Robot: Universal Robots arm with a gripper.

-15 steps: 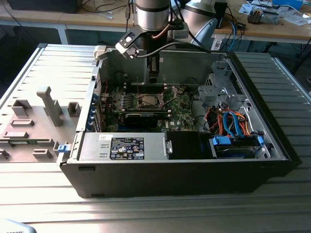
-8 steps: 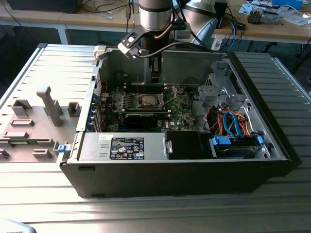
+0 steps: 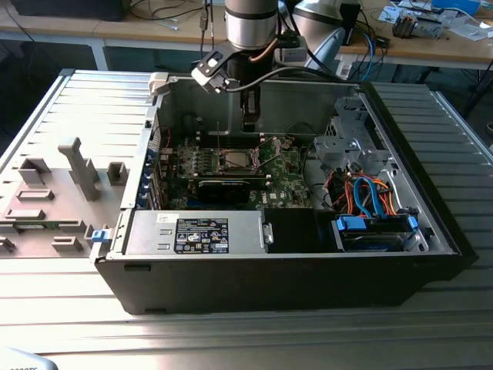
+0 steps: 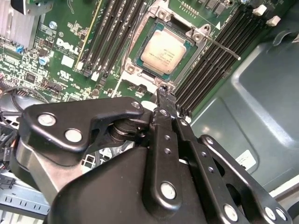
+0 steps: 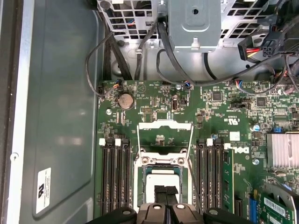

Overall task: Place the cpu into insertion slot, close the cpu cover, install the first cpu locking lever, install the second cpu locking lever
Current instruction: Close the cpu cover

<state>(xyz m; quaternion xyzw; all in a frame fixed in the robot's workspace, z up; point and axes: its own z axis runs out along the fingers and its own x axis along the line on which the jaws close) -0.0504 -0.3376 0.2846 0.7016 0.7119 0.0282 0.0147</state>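
The cpu [image 4: 166, 50] lies flat in the insertion slot [image 4: 132, 69], its pale metal top facing up; in the exterior view it sits mid-board [image 3: 233, 160]. My gripper [image 4: 162, 93] hangs just above the slot's edge, black fingers pressed together and holding nothing. In the first wrist view the fingertips [image 5: 160, 190] overlap the cpu [image 5: 163, 178]. The silvery cpu cover [image 5: 164, 125] looks flipped back beyond the slot, with green board showing through its window. A thin locking lever [image 4: 224, 49] sticks out over the memory slots. In the exterior view the gripper [image 3: 249, 123] is inside the case.
Rows of black memory slots [image 5: 114, 172] flank the socket on both sides. A finned heat sink [image 5: 282, 149], a metal drive cage [image 5: 194, 23] with black cables, the power supply [image 3: 200, 231] and the case walls [image 3: 400, 146] hem in the board.
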